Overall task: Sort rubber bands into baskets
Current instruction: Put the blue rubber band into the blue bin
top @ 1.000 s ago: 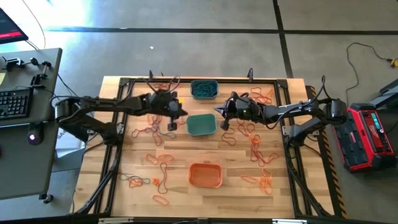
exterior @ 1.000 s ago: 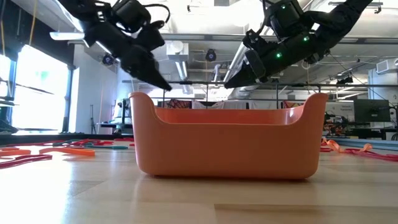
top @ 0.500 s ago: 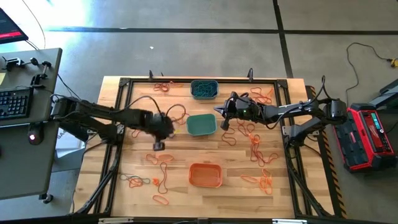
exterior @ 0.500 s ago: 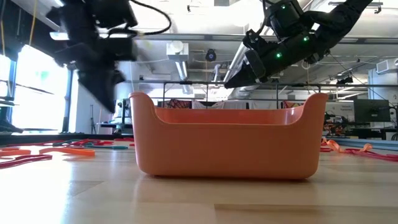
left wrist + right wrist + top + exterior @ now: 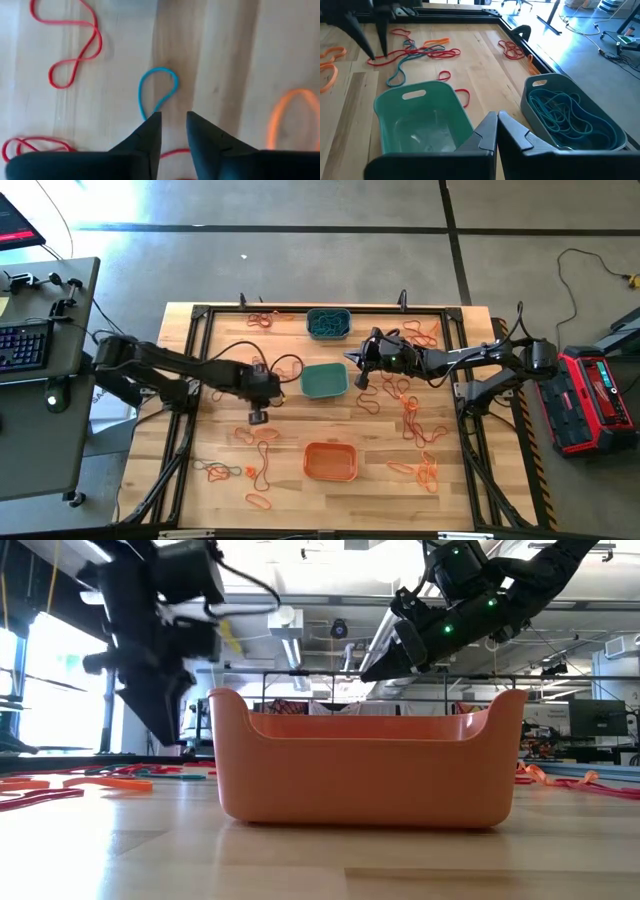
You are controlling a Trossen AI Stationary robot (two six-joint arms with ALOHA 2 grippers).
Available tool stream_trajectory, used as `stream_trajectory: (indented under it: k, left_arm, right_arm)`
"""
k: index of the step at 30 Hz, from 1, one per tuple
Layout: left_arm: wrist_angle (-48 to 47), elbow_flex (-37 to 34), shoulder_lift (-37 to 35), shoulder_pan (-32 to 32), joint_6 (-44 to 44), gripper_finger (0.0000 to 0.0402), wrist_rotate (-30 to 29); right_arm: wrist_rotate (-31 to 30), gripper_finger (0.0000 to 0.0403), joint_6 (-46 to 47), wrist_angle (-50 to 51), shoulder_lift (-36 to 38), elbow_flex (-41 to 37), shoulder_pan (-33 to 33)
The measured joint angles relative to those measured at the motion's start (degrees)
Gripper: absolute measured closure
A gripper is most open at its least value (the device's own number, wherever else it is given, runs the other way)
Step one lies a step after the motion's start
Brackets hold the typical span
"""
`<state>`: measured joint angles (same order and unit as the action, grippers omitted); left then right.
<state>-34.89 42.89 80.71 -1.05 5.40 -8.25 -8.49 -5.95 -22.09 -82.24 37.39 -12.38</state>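
Left gripper [image 5: 173,125] parted slightly, empty, poised over blue-teal rubber band [image 5: 157,91] on wooden table [image 5: 235,65], left of teal-green basket [image 5: 323,381]. Right gripper [image 5: 497,128] clenched, empty, hovering above same basket, beside grey-blue basket [image 5: 572,120] of teal bands.

Scattered rubber bands [image 5: 412,418], perhaps three baskets [image 5: 330,461].

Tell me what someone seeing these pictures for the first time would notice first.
Probably the rubber bands strewn in orange and red loops over the wooden table, with three baskets in a line down its middle: the grey-blue basket at the far edge holding teal bands, the teal-green basket in the centre, the orange basket nearest. Next, the left gripper, fingers apart, pointing down at a blue-teal band.
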Motion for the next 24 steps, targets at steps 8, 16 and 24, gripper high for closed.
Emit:
stream_trajectory:
  k: [8, 16, 24]
  left_arm:
    - [1.33, 0.0, 5.4, 4.14, -1.12, 0.0297, -0.04]
    - [-0.35, 0.0, 8.05, 5.24, -4.02, 0.0298, 1.36]
    - [-0.71, 0.26, 10.42, 5.83, -5.97, 0.036, 2.18]
  right_arm:
    - [-0.02, 0.0402, 0.08, 0.18, 0.0, -0.02, 0.0]
    - [-0.04, 0.0402, 0.0, 0.08, 0.0, -0.02, 0.0]
    - [-0.07, 0.0402, -0.02, 0.0, 0.0, -0.02, 0.0]
